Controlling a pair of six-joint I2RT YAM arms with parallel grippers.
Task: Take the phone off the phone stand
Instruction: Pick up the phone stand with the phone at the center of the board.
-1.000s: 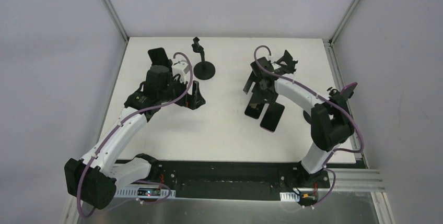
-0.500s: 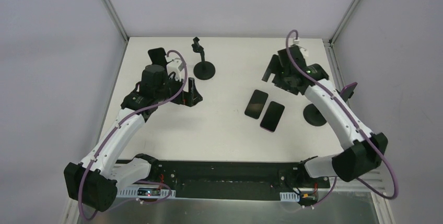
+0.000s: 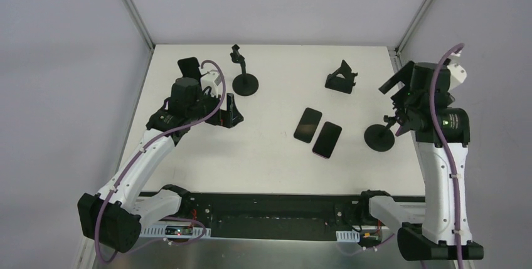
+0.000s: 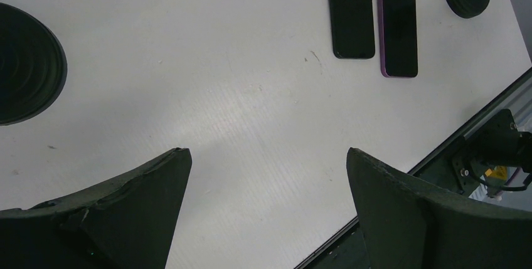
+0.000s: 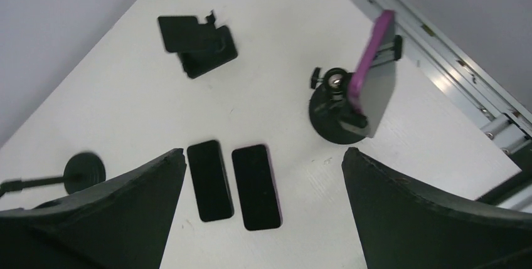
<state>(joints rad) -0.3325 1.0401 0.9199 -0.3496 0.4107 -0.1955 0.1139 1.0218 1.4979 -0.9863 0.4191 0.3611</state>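
Note:
A purple-cased phone (image 5: 375, 81) leans in the clamp of a round-based black stand (image 5: 332, 118) at the table's right edge. In the top view that stand's base (image 3: 379, 138) and pole show, the phone mostly hidden under my right arm. My right gripper (image 5: 263, 152) is open and empty, high above the table, left of this phone; it also shows in the top view (image 3: 396, 103). A second dark phone (image 3: 190, 67) stands propped at the rear left, behind my left wrist. My left gripper (image 3: 231, 112) is open and empty, well above the table (image 4: 266, 151).
Two phones lie flat side by side mid-table, a black one (image 3: 308, 125) and a purple-edged one (image 3: 327, 139). A small folding stand (image 3: 342, 78) sits at the rear right. An empty round-based pole stand (image 3: 244, 82) stands at the rear centre.
My right arm has swung from the middle of the table past the folding stand to the right edge and risen high. My left arm has barely moved.

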